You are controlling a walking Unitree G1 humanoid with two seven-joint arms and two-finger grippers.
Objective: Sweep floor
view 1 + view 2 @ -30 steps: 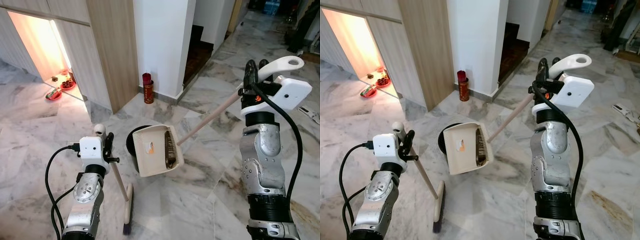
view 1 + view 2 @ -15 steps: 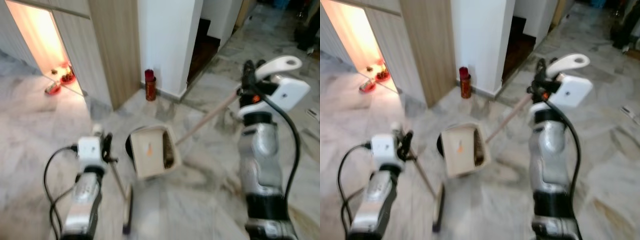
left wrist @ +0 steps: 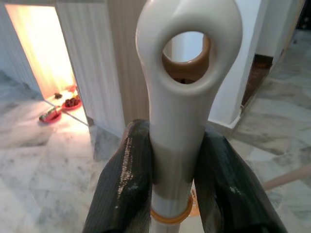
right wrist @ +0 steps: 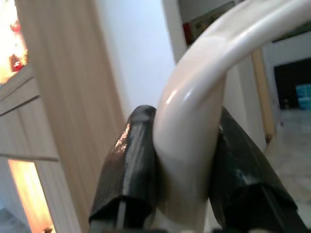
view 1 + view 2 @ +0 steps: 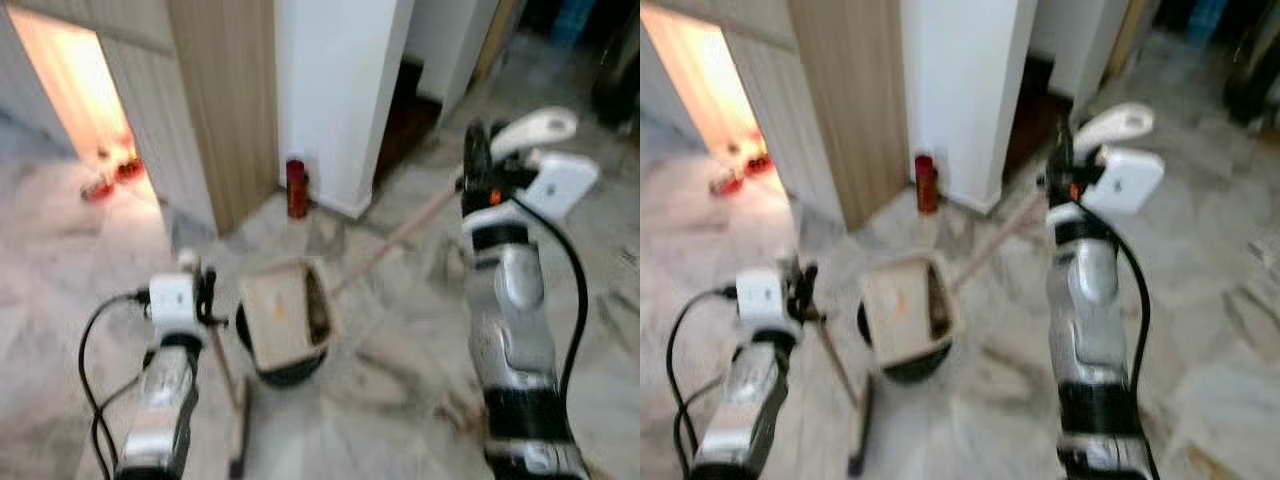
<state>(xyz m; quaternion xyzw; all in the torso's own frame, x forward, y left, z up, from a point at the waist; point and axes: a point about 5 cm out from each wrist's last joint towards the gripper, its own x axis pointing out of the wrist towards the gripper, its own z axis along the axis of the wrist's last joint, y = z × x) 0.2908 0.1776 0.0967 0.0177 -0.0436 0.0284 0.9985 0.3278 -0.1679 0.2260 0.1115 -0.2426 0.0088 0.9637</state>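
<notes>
Evidently carrying: left gripper (image 3: 172, 165) clamps the broom (image 5: 222, 365), right gripper (image 4: 182, 160) clamps the dustpan (image 5: 285, 318); next, lower both.

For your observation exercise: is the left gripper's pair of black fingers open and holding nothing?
No, the left gripper is clamped on the cream plastic broom handle, one black finger on each side.

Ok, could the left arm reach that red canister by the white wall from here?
Probably not. The left gripper is shut on the broom handle, so it has no free fingers, and the red canister stands well beyond it, past the dustpan held above the floor.
</notes>
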